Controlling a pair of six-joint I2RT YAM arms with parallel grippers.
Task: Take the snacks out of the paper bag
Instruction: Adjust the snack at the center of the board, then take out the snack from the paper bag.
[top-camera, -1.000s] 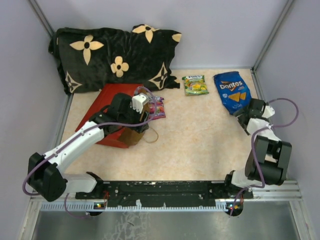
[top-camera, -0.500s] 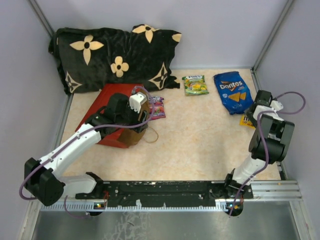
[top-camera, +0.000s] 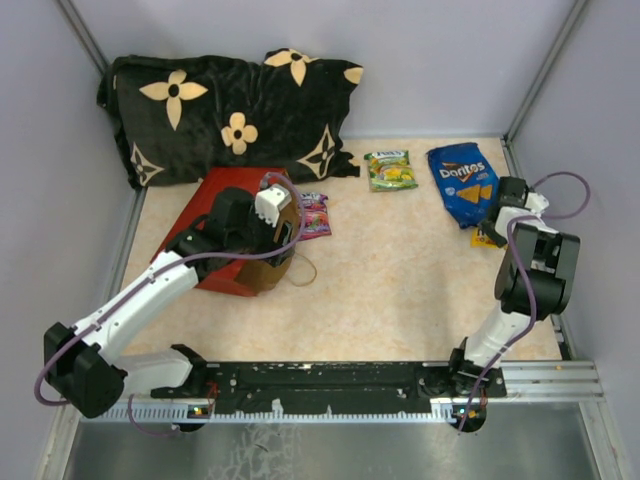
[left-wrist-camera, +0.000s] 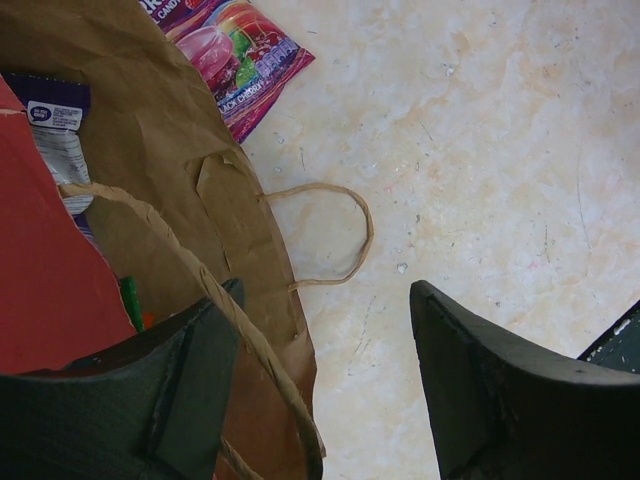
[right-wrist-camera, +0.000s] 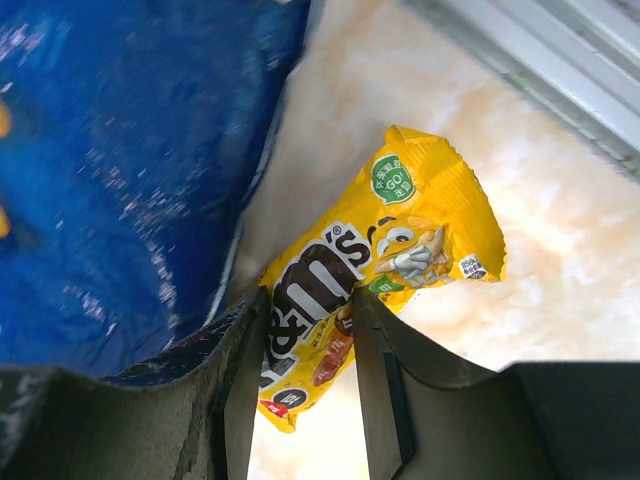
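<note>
The red paper bag (top-camera: 215, 200) lies on its side, its brown inside (left-wrist-camera: 150, 130) facing my left wrist camera. My left gripper (top-camera: 285, 232) (left-wrist-camera: 325, 330) is open at the bag's mouth. One finger is inside, the other is over the table, and the bag's rim and a cord handle (left-wrist-camera: 330, 235) lie between them. A purple-and-white packet (left-wrist-camera: 55, 130) shows inside the bag. Out on the table lie a purple pouch (top-camera: 313, 213) (left-wrist-camera: 235, 50), a green pouch (top-camera: 389, 170) and the blue Doritos bag (top-camera: 463, 183) (right-wrist-camera: 120, 150). My right gripper (top-camera: 495, 215) (right-wrist-camera: 308, 300) hangs over the yellow M&M's packet (top-camera: 485, 238) (right-wrist-camera: 400, 230), its jaws narrowed but apart.
A black flower-patterned pillow (top-camera: 230, 110) fills the back left, touching the paper bag's far end. Grey walls close in the table, and a metal rail (right-wrist-camera: 540, 60) runs along the right edge just beyond the M&M's packet.
My right gripper has drawn its jaws closer together and swung back over the M&M's packet beside the Doritos bag. My left gripper opened slightly and shifted a little at the bag's mouth.
</note>
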